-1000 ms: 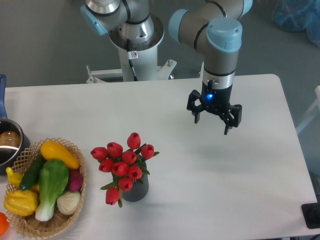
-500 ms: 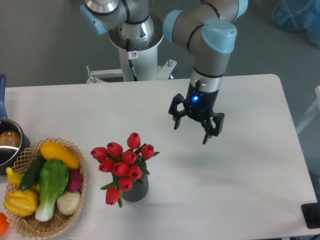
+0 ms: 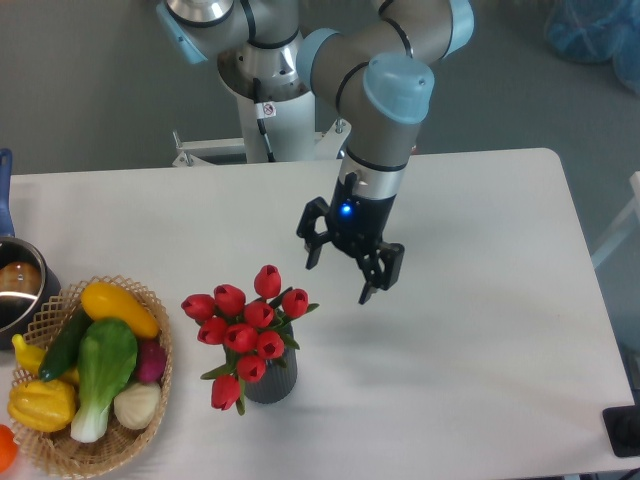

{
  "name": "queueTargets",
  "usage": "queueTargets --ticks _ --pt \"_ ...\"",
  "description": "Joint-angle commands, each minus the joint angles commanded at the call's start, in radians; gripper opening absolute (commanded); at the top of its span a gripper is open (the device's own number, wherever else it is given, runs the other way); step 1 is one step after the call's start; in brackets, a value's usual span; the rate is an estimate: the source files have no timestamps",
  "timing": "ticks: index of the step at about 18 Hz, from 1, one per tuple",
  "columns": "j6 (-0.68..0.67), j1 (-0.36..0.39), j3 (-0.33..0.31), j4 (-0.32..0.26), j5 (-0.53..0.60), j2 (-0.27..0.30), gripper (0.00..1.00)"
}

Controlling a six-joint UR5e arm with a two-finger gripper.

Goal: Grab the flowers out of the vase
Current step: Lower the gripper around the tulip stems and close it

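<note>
A bunch of red tulip flowers (image 3: 246,330) with green stems stands in a short dark grey ribbed vase (image 3: 272,381) near the table's front, left of centre. One bud droops over the vase's left side. My gripper (image 3: 338,278) hangs open above the table, up and to the right of the flowers, with its fingers spread and nothing between them. It does not touch the flowers.
A wicker basket (image 3: 152,400) of toy vegetables sits at the front left, close to the vase. A metal pot (image 3: 18,290) stands at the left edge. The robot base (image 3: 270,90) is behind the table. A black object (image 3: 623,430) lies at the front right corner.
The gripper has travelled left and slightly toward the front, from the table's right side to just right of the flowers, and stayed open. The flowers and vase have not moved.
</note>
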Motion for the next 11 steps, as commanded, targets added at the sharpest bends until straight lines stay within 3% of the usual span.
queueTargets --ticks 11 --pt "-0.002 0.052 0.012 -0.002 -0.295 -0.04 1.0"
